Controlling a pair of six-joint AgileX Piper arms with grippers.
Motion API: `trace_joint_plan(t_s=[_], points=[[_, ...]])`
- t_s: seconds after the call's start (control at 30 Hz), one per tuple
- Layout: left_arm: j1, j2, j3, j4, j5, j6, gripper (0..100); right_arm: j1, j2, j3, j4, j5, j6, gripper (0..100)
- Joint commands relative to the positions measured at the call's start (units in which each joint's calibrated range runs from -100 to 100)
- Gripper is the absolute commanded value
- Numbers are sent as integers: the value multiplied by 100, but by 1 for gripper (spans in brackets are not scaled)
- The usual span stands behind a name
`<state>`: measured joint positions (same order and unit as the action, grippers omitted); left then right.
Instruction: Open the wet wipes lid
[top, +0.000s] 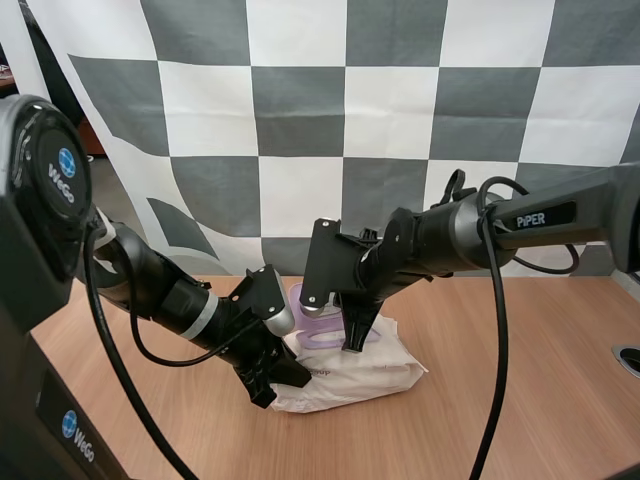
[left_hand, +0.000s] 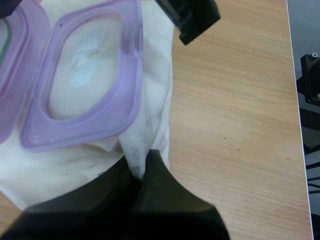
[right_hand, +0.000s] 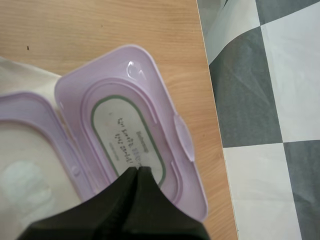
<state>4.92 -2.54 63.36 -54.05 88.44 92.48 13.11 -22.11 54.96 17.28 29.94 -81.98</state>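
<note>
Left fingers (left_hand: 150, 167), low, pinch the wipes pack (left_hand: 156, 100) — right fingers (right_hand: 131, 181), pressed together, point down at its open lid (right_hand: 150, 87).

Wet wipes pack (top: 365, 372) on wooden table (top: 520, 400), lilac lid (top: 298, 300) raised; left gripper (top: 275, 382) at its left corner, right gripper (top: 353, 343) just above.

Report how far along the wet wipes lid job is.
Done: the lid is flipped open, and the wipes show through the purple opening. In hand: the left end effector pinches the wet wipes pack at its edge; the right end effector, shut, sits at the lid's inner face. Left: seemingly only releasing and backing off.
</note>
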Motion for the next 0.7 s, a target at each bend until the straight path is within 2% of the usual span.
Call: trace_joint_plan(t_s=[0.0,0.27,0.67], points=[[0,-4,-1,6,98,86,0,0,586,-324,107,-479,-38,0],[0,-4,-1,42,134,86,0,0,1164,-680,258,-479,-38,0],[0,-4,-1,54,190,86,0,0,1828,-680,508,-553,-38,0]])
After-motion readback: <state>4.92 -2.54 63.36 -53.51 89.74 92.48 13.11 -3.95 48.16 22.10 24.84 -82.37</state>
